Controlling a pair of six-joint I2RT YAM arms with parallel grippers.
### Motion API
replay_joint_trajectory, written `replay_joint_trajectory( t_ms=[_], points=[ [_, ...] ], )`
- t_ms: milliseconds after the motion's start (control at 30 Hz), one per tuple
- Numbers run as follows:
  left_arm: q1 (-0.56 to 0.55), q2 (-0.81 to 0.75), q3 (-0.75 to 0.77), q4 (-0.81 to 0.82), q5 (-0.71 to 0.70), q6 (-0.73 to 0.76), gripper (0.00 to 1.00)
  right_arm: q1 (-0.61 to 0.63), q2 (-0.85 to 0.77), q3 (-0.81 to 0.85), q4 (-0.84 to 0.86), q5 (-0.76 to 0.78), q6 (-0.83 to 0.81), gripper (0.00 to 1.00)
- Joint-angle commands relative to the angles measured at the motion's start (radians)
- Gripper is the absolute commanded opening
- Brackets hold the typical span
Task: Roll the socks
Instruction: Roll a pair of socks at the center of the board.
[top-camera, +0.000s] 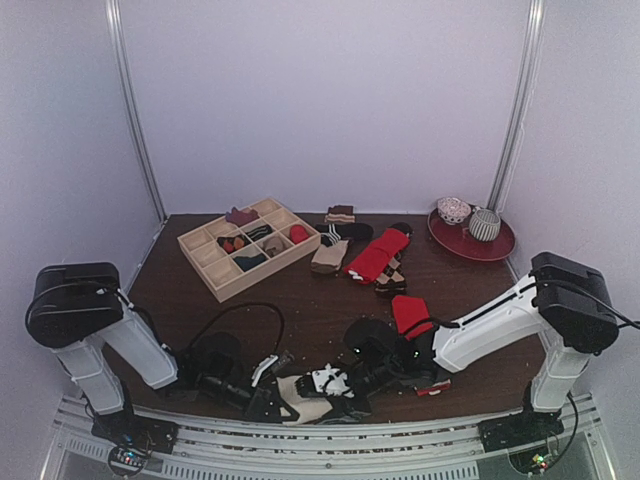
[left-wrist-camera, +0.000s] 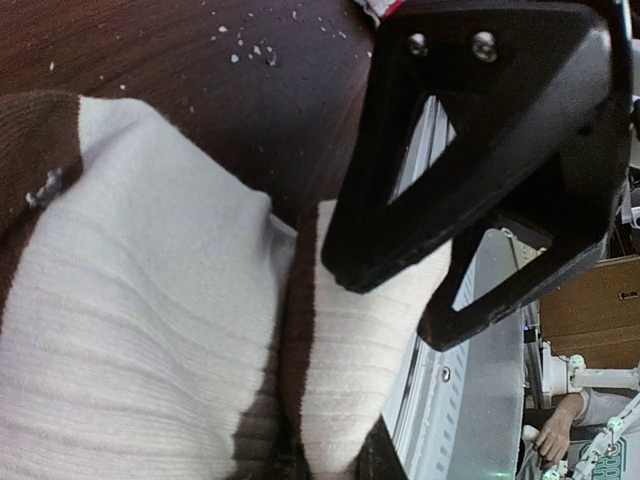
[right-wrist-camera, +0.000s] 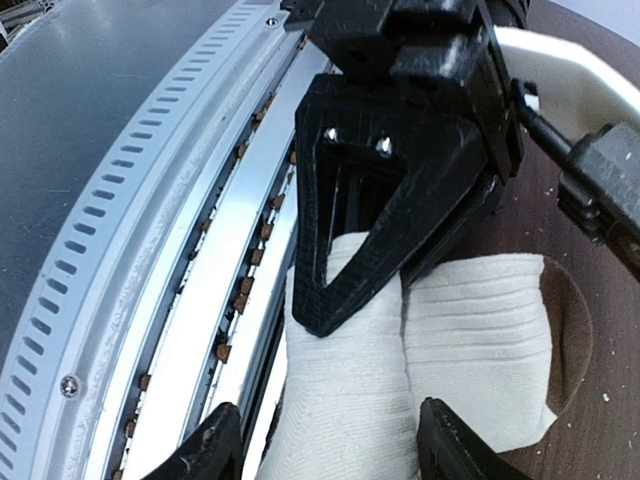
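The cream sock (top-camera: 300, 396) with its brown band (left-wrist-camera: 40, 150) lies folded at the table's near edge, beside the metal rail. My left gripper (left-wrist-camera: 335, 465) is shut on a fold of it, and only the finger roots show at the bottom of the left wrist view. My right gripper (right-wrist-camera: 330, 450) stands open astride the same fold, its fingertips (right-wrist-camera: 205, 450) apart from the fabric on the rail side. In the top view the two grippers (top-camera: 268, 380) (top-camera: 350, 385) meet over the sock. A red sock (top-camera: 410, 313) lies just behind my right gripper, partly under the arm.
A wooden compartment tray (top-camera: 215, 262) with small rolled socks stands at the back left. Loose socks (top-camera: 378, 255) lie behind the middle. A red plate (top-camera: 470, 243) holding a patterned bowl and a striped cup sits back right. A black cable (top-camera: 235, 312) loops near the left arm. The slotted rail (right-wrist-camera: 150, 200) runs along the near edge.
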Motion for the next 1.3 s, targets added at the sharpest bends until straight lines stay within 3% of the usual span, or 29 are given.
replay_joint_trajectory(
  t_ms=[0,233,433,600,800,967,1067,1267],
  points=[
    [-0.013,0.067,-0.053,-0.333,-0.020,0.016,0.00,0.005,0.040,0.011,0.008,0.022,-0.009,0.60],
    [-0.012,0.075,-0.045,-0.336,-0.018,0.020,0.00,0.011,0.064,0.009,0.049,0.017,0.015,0.54],
    [-0.012,0.079,-0.035,-0.347,-0.020,0.029,0.00,0.009,0.117,0.067,-0.012,-0.016,0.075,0.32],
    [-0.012,0.055,-0.012,-0.396,-0.062,0.060,0.00,0.007,0.174,0.099,-0.086,-0.034,0.167,0.22],
    [-0.012,-0.131,0.083,-0.664,-0.290,0.207,0.45,-0.027,0.203,0.086,-0.104,-0.145,0.339,0.20],
    [-0.012,-0.414,0.146,-0.869,-0.526,0.298,0.70,-0.060,0.229,0.106,-0.209,-0.201,0.406,0.20],
    [-0.015,-0.586,0.111,-0.858,-0.616,0.334,0.77,-0.090,0.257,0.131,-0.268,-0.236,0.442,0.20],
    [-0.043,-0.831,-0.055,-0.592,-0.618,0.441,0.68,-0.156,0.308,0.152,-0.333,-0.268,0.553,0.20]
  ],
)
